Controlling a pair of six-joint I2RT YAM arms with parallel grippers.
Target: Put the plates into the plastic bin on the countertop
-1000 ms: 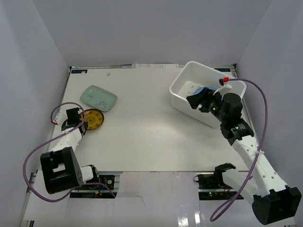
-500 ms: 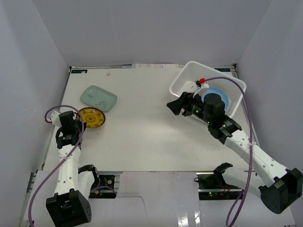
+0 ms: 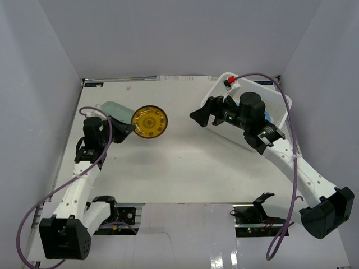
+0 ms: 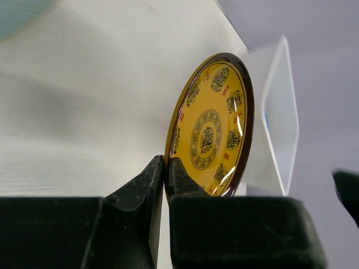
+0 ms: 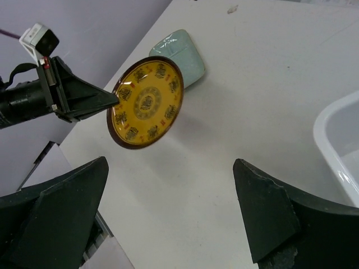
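From above, the left gripper [image 3: 129, 125] holds the gold-patterned plate [image 3: 150, 121] clear of the countertop [image 3: 179, 168] near its far-left corner; the plastic bin [image 3: 227, 130] sits at the far-right corner. The left wrist view shows the jaws clamped on the plate's rim, and the right wrist view shows the right gripper [image 5: 171, 168] with jaws wide apart

The left tool [image 3: 127, 128], raised and reaching forward, clamps the rim of a gold plate [image 3: 149, 121]. The right tool [image 3: 201, 116], extended leftward, stands spread wide.
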